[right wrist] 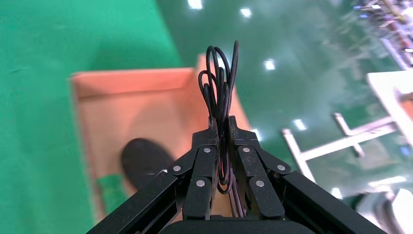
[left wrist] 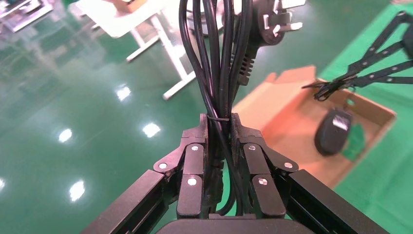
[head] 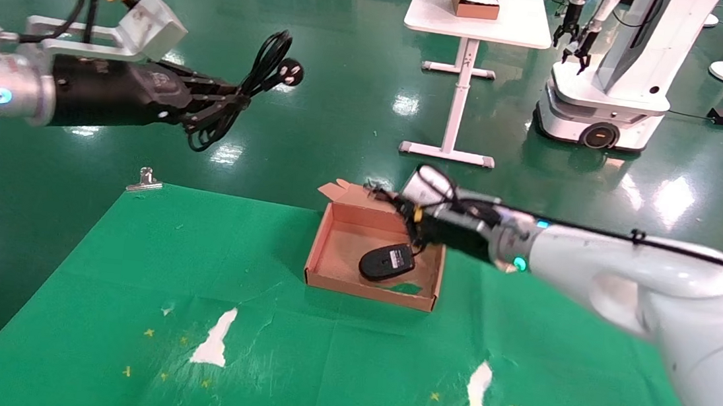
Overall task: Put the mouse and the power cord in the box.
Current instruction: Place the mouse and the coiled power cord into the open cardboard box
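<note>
The brown cardboard box (head: 339,244) (left wrist: 272,109) (right wrist: 122,105) stands at the far edge of the green cloth. The black mouse (head: 386,262) (left wrist: 333,131) (right wrist: 143,158) lies on its floor beside a green smear. My right gripper (head: 401,208) (right wrist: 220,122) hangs over the box's far right side, shut on the looped thin mouse cable (right wrist: 219,78). High to the left, well away from the box, my left gripper (head: 239,95) (left wrist: 219,119) is shut on the bundled power cord (head: 269,55) (left wrist: 214,58). Its pronged plug (head: 292,72) (left wrist: 275,22) sticks out beyond the fingers.
The green cloth (head: 259,299) has white torn patches near its front. A metal clip (head: 145,180) sits at its far left corner. Beyond it, on the shiny floor, stand a white table (head: 478,25) with a smaller brown box (head: 474,1) and another robot (head: 612,75).
</note>
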### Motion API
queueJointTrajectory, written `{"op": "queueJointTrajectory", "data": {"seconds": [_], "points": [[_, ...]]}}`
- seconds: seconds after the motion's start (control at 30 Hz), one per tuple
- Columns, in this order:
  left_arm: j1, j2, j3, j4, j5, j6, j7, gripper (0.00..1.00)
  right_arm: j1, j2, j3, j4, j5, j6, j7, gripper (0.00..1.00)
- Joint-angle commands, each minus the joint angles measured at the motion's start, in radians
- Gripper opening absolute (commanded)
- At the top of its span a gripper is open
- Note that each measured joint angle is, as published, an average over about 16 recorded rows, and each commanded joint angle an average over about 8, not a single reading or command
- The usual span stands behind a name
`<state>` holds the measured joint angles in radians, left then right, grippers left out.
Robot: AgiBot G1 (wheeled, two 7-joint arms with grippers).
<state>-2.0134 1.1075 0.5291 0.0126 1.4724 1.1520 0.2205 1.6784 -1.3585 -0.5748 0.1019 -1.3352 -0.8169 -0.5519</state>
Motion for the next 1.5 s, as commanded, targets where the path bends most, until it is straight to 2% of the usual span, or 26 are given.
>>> {"op": "queueJointTrajectory", "data": {"seconds": [0.03,0.2,0.23,0.27,0.53,0.73,0.83,0.93,1.07,1.2,1.3,1.5], "points": [[-0.004,-0.021,0.001,-0.009,0.001,0.044,0.017,0.00,-0.021,0.000,-0.007,0.010,-0.001,-0.014,0.007,0.28],[0.008,-0.051,-0.001,-0.021,-0.002,0.112,0.051,0.00,-0.031,0.003,-0.021,0.025,0.002,-0.039,0.011,0.90],[0.011,-0.055,-0.001,-0.023,-0.001,0.121,0.057,0.00,-0.031,0.003,-0.023,0.027,0.003,-0.041,0.010,0.98],[0.015,-0.057,-0.001,-0.026,-0.001,0.129,0.063,0.00,-0.030,0.004,-0.025,0.028,0.005,-0.042,0.009,1.00],[0.046,-0.028,0.029,-0.049,0.042,0.126,0.088,0.00,-0.009,0.014,-0.014,0.020,0.040,-0.007,-0.014,1.00],[0.080,0.074,0.080,-0.084,0.116,0.035,0.101,0.00,0.035,0.045,0.025,0.001,0.093,0.058,-0.074,1.00],[0.106,0.149,0.103,-0.113,0.148,-0.038,0.128,0.00,0.072,0.084,0.048,-0.001,0.123,0.057,-0.105,1.00],[0.145,0.218,0.121,-0.153,0.165,-0.108,0.150,0.00,0.107,0.141,0.075,0.014,0.161,-0.013,-0.128,1.00],[0.212,0.266,0.168,-0.262,0.171,-0.181,0.159,0.00,0.139,0.244,0.110,0.055,0.218,-0.226,-0.145,1.00],[0.264,0.269,0.268,-0.407,0.188,-0.229,0.150,0.00,0.171,0.342,0.130,0.090,0.253,-0.411,-0.142,1.00],[0.283,0.267,0.355,-0.491,0.204,-0.249,0.134,0.00,0.197,0.399,0.132,0.109,0.256,-0.472,-0.123,1.00],[0.295,0.266,0.489,-0.586,0.189,-0.282,0.053,0.00,0.219,0.475,0.130,0.164,0.251,-0.514,-0.064,1.00]]}}
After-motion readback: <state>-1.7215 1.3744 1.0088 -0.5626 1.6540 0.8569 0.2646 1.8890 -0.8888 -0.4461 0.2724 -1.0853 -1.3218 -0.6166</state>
